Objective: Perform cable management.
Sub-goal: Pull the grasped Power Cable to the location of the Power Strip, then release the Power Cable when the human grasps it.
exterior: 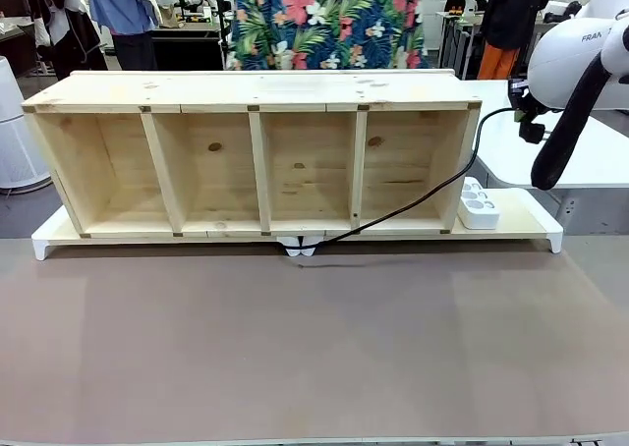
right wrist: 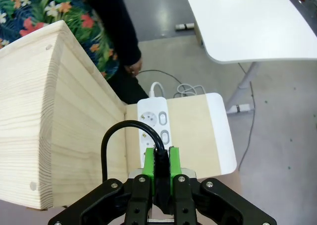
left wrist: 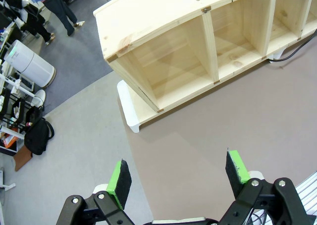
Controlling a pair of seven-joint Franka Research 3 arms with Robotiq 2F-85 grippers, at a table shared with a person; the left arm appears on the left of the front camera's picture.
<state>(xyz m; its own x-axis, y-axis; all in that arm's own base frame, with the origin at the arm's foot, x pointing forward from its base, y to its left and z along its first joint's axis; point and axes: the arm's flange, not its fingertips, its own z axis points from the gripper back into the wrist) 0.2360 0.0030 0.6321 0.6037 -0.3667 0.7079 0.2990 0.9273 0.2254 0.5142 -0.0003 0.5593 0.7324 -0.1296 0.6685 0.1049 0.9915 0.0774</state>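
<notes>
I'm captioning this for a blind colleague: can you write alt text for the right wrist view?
The right gripper is shut on the black cable, hanging above a white power strip on a pale board beside a wooden shelf. A person in a floral shirt stands beyond.

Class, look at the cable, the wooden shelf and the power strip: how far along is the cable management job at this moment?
Done: the cable already runs out of the wooden shelf and round its right end. In hand: the right gripper is shut on the cable's plug end, held above the power strip. Left: plugging it in. The left gripper hangs open, holding nothing.
</notes>
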